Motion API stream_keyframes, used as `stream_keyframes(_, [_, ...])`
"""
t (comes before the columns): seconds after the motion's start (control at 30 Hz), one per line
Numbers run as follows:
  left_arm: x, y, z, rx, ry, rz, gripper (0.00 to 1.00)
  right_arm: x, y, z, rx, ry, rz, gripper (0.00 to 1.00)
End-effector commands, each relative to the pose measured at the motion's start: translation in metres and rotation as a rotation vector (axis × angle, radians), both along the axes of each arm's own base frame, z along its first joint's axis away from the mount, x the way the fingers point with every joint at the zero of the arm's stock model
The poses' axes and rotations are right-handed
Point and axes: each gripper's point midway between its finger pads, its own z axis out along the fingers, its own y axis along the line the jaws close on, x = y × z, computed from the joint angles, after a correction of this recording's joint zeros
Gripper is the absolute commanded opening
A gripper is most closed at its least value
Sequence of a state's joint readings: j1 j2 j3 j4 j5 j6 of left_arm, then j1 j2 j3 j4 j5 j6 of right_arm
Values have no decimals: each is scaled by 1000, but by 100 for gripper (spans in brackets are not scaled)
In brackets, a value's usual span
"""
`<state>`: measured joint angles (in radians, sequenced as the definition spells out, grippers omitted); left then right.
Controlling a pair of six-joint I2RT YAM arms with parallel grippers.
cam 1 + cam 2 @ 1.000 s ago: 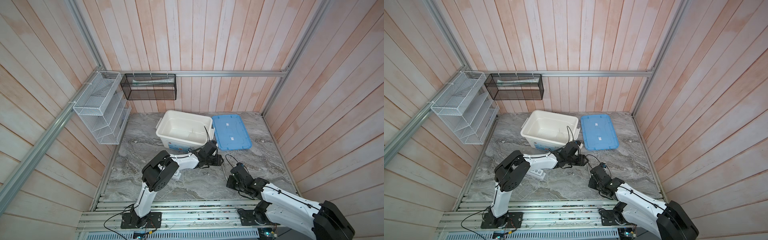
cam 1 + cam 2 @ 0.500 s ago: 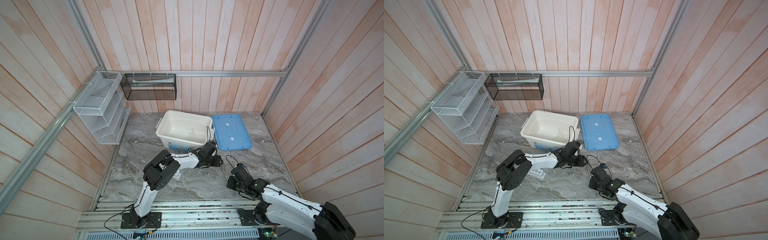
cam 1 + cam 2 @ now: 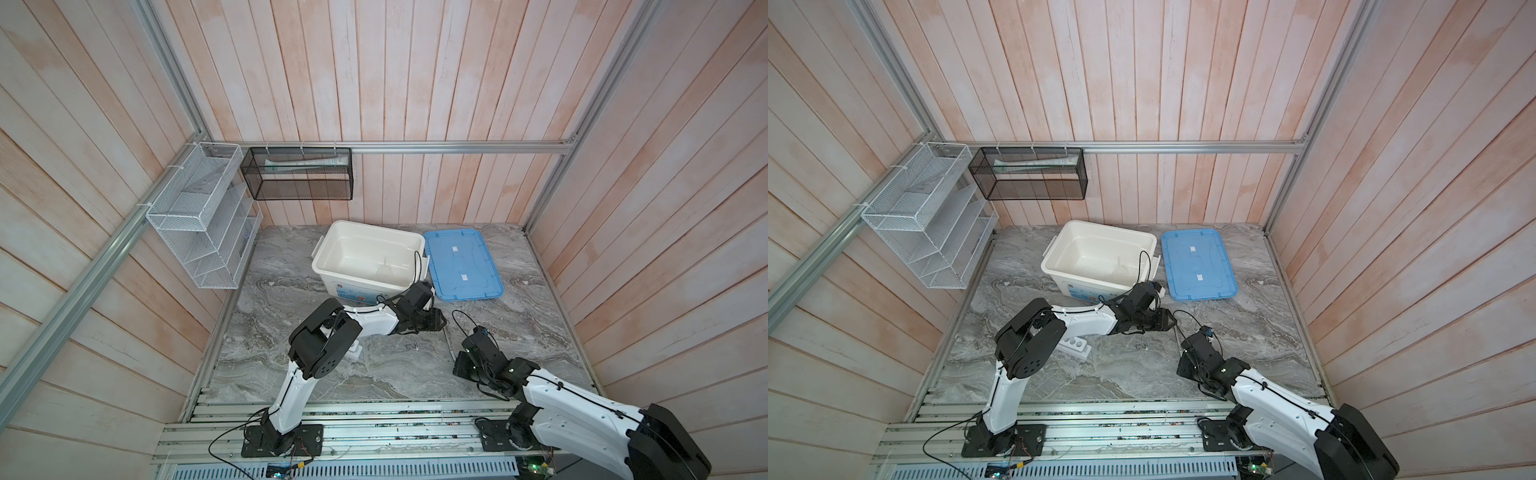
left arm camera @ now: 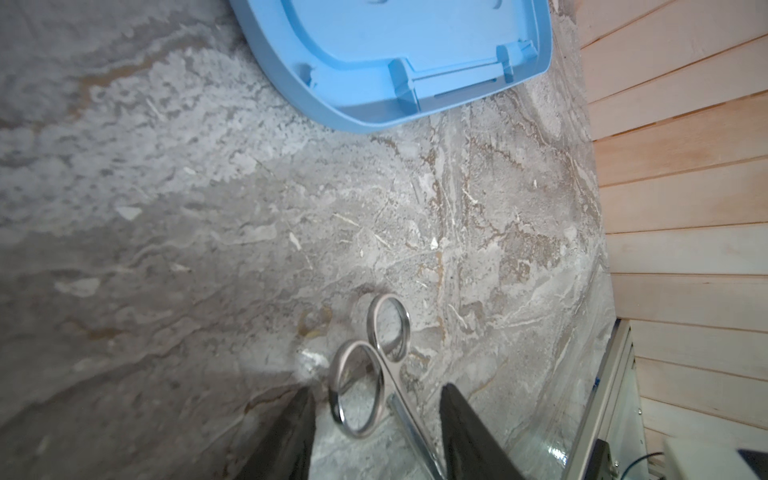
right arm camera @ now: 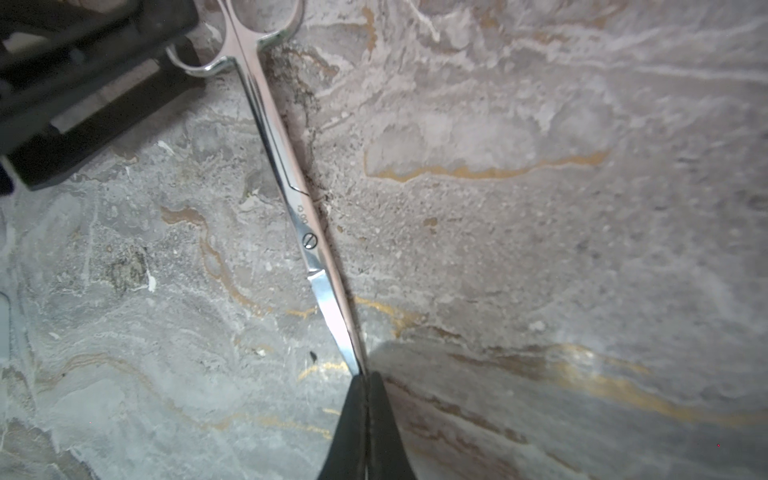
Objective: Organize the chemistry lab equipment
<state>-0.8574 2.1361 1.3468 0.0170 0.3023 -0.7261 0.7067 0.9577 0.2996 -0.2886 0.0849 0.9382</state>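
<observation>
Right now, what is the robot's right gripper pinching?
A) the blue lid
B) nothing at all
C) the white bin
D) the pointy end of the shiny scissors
D: in the right wrist view the right gripper has its jaws closed on the blade tip of the scissors.

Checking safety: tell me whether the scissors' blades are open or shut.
Shut: the scissors show blades lying together as one strip, rings side by side.

White arm links (image 3: 374, 323), black joints (image 3: 324, 349) (thin black cables (image 3: 416, 268) looping), black tapered fingers (image 5: 347, 424)
</observation>
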Motion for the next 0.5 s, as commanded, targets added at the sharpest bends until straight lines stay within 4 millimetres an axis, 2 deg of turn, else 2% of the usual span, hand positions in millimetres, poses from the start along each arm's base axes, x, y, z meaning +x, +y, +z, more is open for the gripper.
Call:
stream_keyframes(0.0, [4,1,-14,20,22,14,48,-21,-15,-22,-74,85,16,5])
stream_keyframes(0.17, [6,0,-16,19,24,17,43,-22,-15,-23,-72,85,19,6])
stream_keyframes(0.47, [10,-7,-4,-14,-7,0,44,-24,-16,-23,-62,87,14,5])
